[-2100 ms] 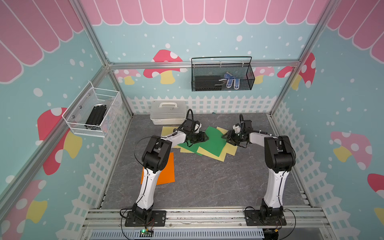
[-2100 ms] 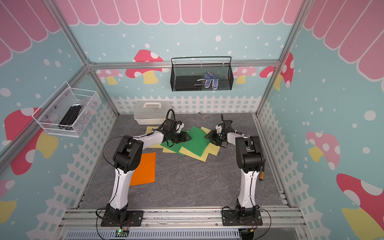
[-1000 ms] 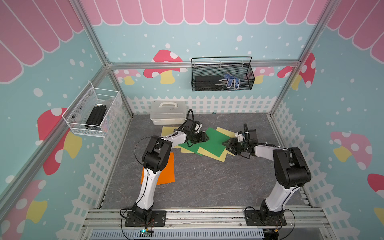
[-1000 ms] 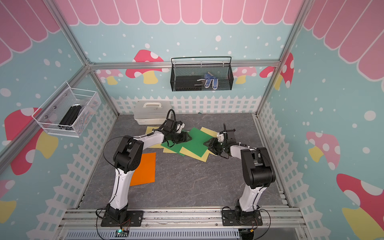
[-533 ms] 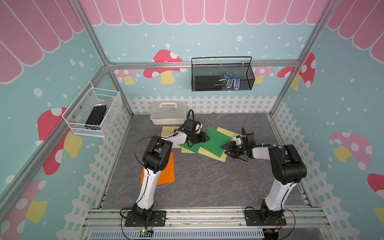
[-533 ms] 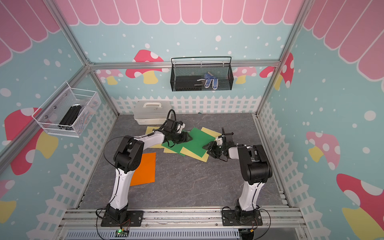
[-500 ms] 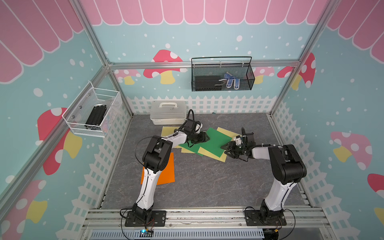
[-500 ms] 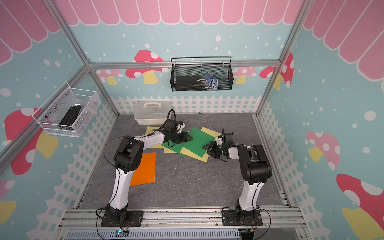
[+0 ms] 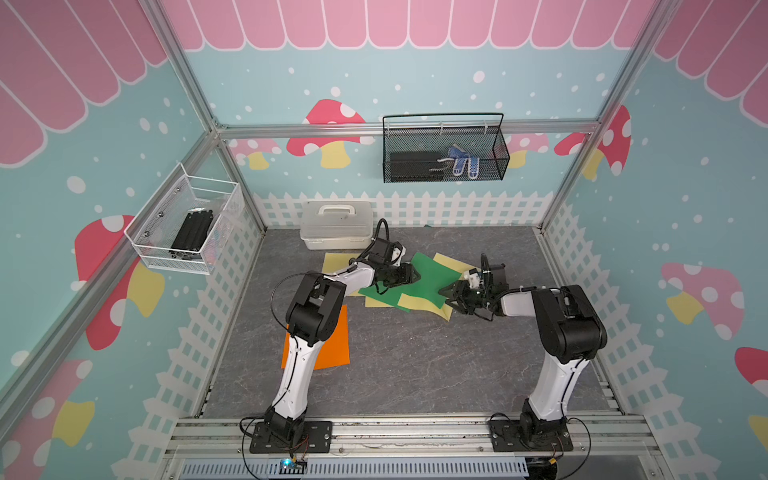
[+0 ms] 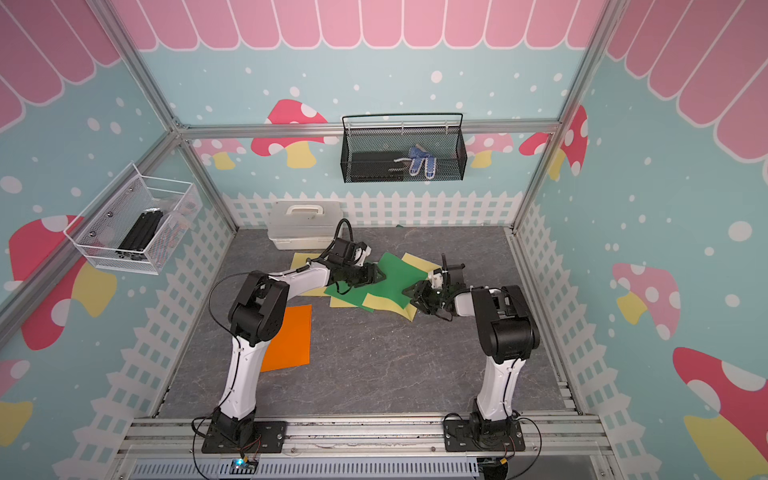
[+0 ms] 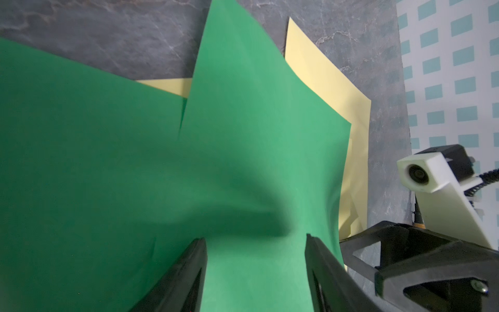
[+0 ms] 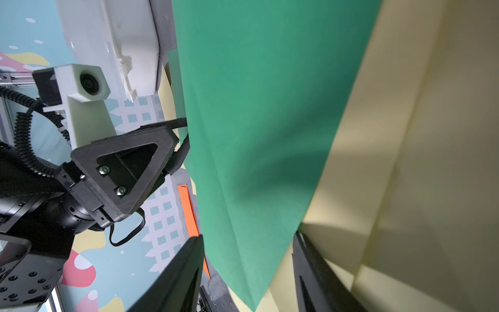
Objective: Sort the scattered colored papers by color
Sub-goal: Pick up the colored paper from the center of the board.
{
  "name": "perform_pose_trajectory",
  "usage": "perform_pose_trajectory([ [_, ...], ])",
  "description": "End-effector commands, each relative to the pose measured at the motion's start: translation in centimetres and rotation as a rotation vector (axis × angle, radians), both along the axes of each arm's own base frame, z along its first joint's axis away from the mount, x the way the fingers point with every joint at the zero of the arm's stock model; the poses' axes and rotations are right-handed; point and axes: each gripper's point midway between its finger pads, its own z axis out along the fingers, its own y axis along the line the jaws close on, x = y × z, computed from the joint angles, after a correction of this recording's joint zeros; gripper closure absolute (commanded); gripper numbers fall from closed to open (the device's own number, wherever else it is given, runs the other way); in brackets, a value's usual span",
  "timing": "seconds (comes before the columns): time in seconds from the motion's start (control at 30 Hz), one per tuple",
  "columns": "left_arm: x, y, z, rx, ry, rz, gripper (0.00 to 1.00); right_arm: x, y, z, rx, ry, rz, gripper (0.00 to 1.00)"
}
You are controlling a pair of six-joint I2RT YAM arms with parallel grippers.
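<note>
- Your right gripper (image 9: 449, 296) has swung round to the pile's near right corner, while your left gripper (image 9: 409, 275) stays on the flat green paper sheets (image 9: 428, 274).
- Both grippers' jaws stand apart astride green paper, apparently clamping nothing.
- One bright orange paper sheet (image 9: 334, 338) lies separate; the green and the pale yellow paper sheets (image 9: 419, 301) overlap mid-table, unsorted.
- Bare grey tabletop (image 9: 415, 365) in front gives you room; the white lidded plastic box (image 9: 336, 224) crowds the back.

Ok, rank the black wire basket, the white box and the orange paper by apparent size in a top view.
1. black wire basket: largest, though mounted higher, nearer the camera.
2-3. orange paper and white box: too close to rank; the left arm hides part of the paper.
</note>
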Motion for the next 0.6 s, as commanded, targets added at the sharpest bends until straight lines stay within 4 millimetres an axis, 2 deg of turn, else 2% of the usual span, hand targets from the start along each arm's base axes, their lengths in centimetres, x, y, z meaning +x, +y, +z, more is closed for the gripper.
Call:
perform_pose_trajectory([
  [0.0, -3.1, 0.5, -5.8, 0.083, 0.161, -0.01, 0.38, 0.7, 0.2, -0.4, -0.013, 0.015, -0.019, 0.44],
  [0.27, -3.2, 0.6, -5.9, 0.087, 0.161, -0.009, 0.38, 2.7, 0.6, 2.2, 0.013, -0.051, -0.03, 0.47],
  [0.57, -3.3, 0.6, -6.1, 0.087, 0.166, -0.011, 0.38, 3.3, 0.8, 3.3, 0.043, -0.096, -0.045, 0.47],
])
